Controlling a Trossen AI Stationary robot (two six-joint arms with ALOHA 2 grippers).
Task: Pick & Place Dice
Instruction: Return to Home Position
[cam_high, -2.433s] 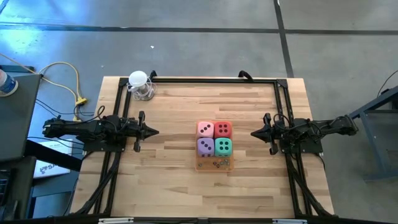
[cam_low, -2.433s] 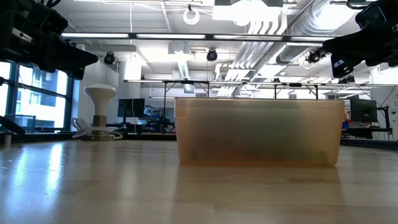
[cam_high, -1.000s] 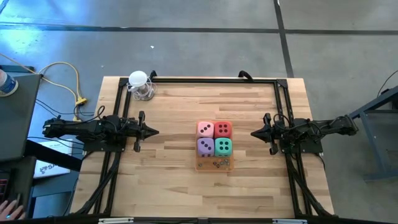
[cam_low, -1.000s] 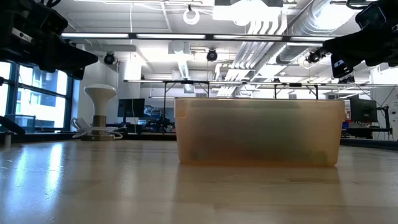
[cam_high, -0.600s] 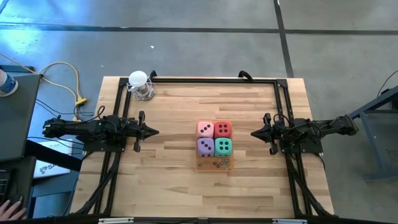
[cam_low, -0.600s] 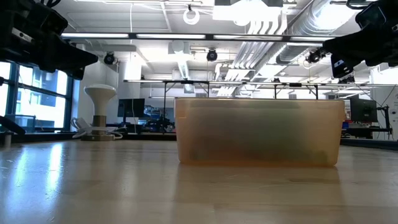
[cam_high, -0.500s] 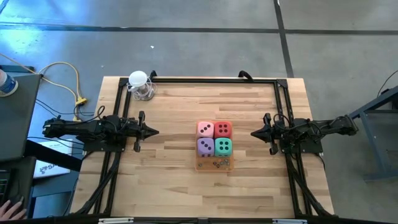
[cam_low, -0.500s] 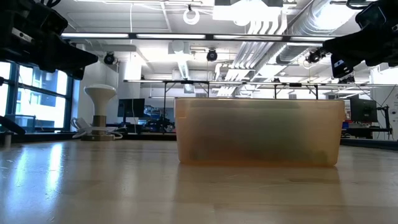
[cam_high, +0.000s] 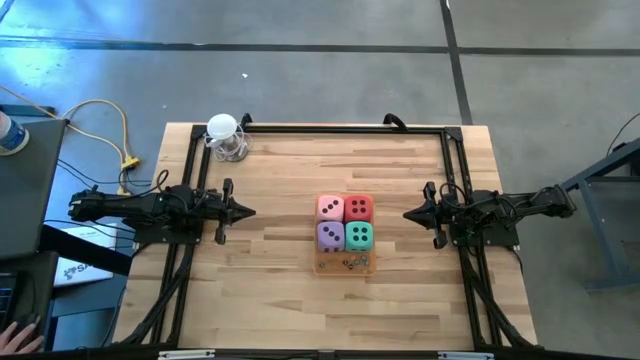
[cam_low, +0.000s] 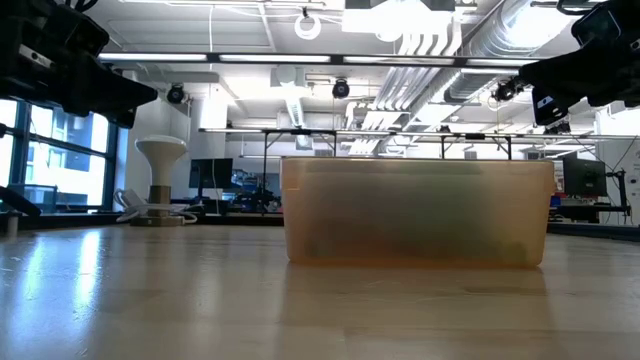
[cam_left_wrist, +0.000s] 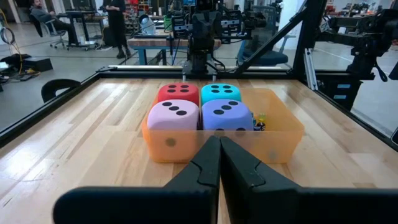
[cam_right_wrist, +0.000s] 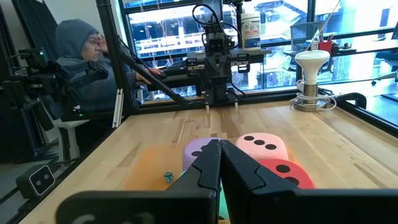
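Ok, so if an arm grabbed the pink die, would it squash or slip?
Probably squashes a little: the pink die looks soft, with rounded edges. Unlikely to roll: flat faces, and it sits packed against the red die in the orange tray.

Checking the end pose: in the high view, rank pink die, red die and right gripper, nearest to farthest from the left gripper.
1. pink die, on the left gripper's side.
2. red die, just beyond it.
3. right gripper, at the table's right.

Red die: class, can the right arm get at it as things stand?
Probably yes: the red die sits on the tray's side facing the right arm, with only table between.
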